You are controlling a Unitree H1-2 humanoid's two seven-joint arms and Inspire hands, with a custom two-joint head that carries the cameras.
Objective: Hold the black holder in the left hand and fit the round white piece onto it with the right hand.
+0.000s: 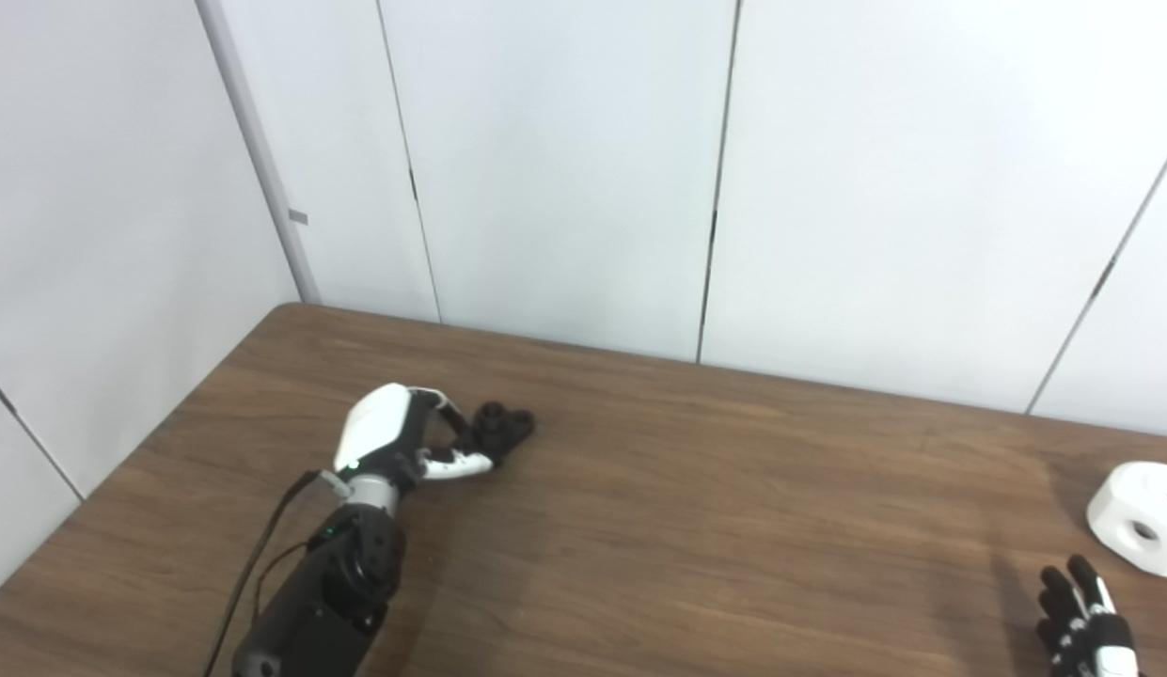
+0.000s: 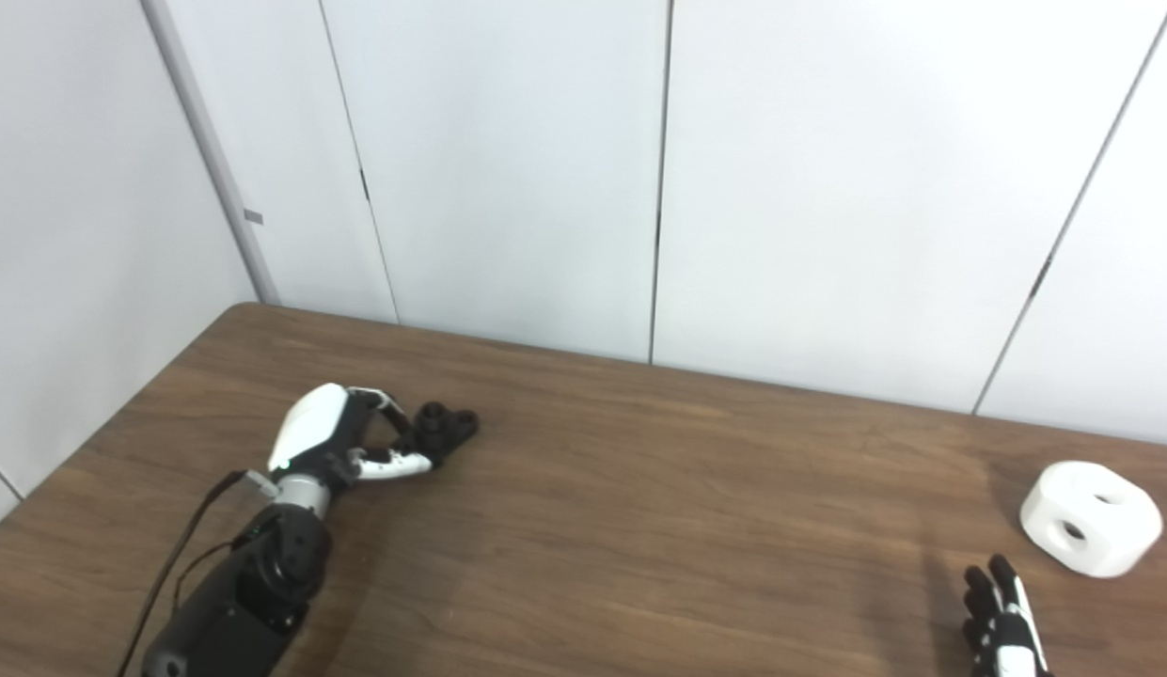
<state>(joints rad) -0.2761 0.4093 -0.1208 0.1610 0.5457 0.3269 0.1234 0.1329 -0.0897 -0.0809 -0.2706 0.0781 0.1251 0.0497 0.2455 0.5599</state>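
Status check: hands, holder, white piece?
Left hand fingers at the black holder on the table, grip unclear. Right hand open, short of the round white piece. Nothing between them.

We read no text, label, brand, number or sign anywhere: none on wall panels (image 1: 564, 169), none on tabletop (image 1: 696, 508), none on objects there.

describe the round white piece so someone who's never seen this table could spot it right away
Start at the brown wooden table and go to its far right side. The round white piece lies there, just beyond the fingertips of the right hand, untouched. It is the only white block on the table, chunky, with round holes in its top and side.
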